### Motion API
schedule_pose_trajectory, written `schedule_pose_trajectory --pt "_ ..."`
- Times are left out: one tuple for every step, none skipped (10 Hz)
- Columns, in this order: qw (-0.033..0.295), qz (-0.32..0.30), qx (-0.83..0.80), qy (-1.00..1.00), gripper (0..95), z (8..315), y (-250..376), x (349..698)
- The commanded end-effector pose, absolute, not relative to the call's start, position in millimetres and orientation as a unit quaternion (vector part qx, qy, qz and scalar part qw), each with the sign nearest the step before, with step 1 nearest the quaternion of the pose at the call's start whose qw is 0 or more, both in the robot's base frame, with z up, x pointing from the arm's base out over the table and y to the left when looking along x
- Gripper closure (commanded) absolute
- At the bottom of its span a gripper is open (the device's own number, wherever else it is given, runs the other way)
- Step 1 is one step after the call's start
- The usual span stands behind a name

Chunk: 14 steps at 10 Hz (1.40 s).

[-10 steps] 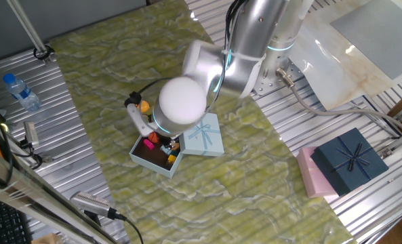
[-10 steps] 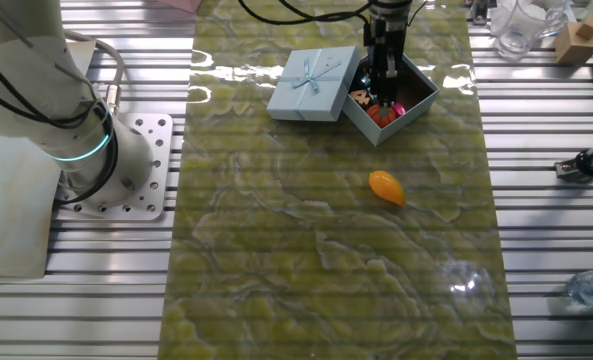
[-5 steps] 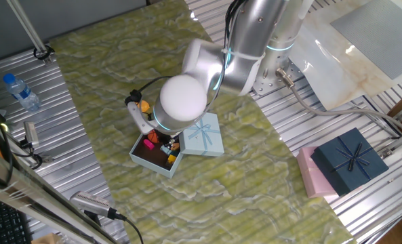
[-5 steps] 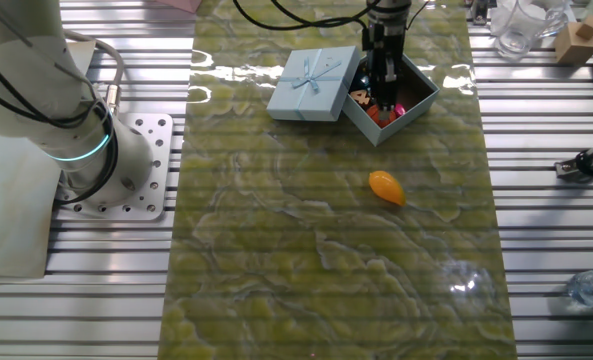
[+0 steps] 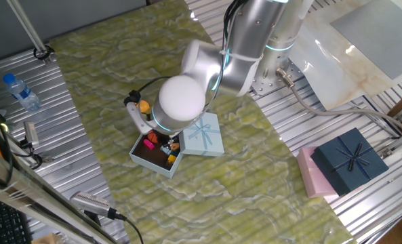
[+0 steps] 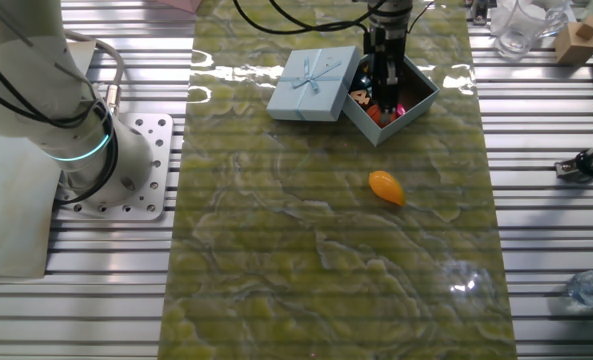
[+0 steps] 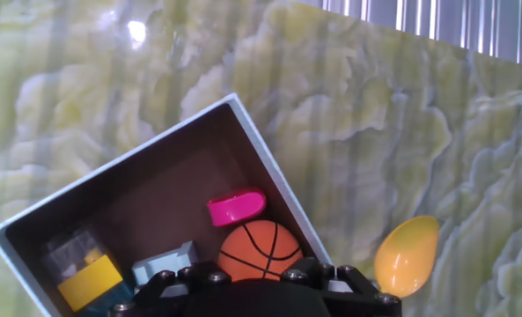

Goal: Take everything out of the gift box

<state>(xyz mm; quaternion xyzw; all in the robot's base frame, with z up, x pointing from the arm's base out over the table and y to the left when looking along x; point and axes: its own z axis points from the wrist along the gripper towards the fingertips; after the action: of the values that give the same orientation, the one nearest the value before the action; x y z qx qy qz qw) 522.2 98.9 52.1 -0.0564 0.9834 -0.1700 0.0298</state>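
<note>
The pale-blue gift box (image 5: 146, 161) (image 6: 423, 100) (image 7: 137, 163) stands open on the green marbled mat, its lid (image 5: 203, 135) (image 6: 314, 82) with a bow lying beside it. Inside lie an orange basketball (image 7: 259, 249), a magenta piece (image 7: 236, 209), a yellow block (image 7: 89, 283) and a pale grey-blue bit (image 7: 165, 261). A yellow-orange mango-like fruit (image 6: 386, 187) (image 7: 406, 257) lies on the mat outside the box. My gripper (image 6: 382, 98) reaches down into the box right over the basketball. Its fingertips are hidden, so whether it holds the ball does not show.
A navy box with a bow (image 5: 350, 159) sits on a pink box (image 5: 312, 175) at the right. A water bottle (image 5: 21, 91) (image 6: 591, 285) lies on the ribbed metal. The robot base (image 6: 76, 130), a glass cup (image 6: 521, 25) and a wooden block (image 6: 576, 38) flank the mat.
</note>
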Motion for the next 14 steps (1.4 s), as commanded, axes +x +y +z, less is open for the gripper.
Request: schedule_pose_trajectory --pt "0.032 -0.175 -0.058 0.982 38.0 51 99 524" --pt "0.033 -0.175 -0.057 0.982 38.0 50 98 525" --pt "0.033 -0.174 -0.057 0.983 38.0 50 98 525" --pt "0.033 -0.173 -0.057 0.983 38.0 48 96 526" --pt "0.033 -0.173 -0.058 0.983 38.0 47 95 525" --pt "0.034 -0.172 -0.059 0.983 38.0 45 92 525" --pt "0.035 -0.169 -0.059 0.983 38.0 44 91 524" --pt "0.035 -0.169 -0.059 0.983 38.0 44 91 524" --pt "0.036 -0.167 -0.059 0.983 38.0 43 90 524" --pt "0.038 -0.163 -0.058 0.984 38.0 42 91 524" --pt "0.041 -0.161 -0.058 0.984 38.0 40 91 523" --pt "0.043 -0.161 -0.06 0.984 38.0 39 92 523" --pt "0.046 -0.161 -0.059 0.984 38.0 35 94 522" --pt "0.051 -0.166 -0.058 0.983 38.0 31 96 521"
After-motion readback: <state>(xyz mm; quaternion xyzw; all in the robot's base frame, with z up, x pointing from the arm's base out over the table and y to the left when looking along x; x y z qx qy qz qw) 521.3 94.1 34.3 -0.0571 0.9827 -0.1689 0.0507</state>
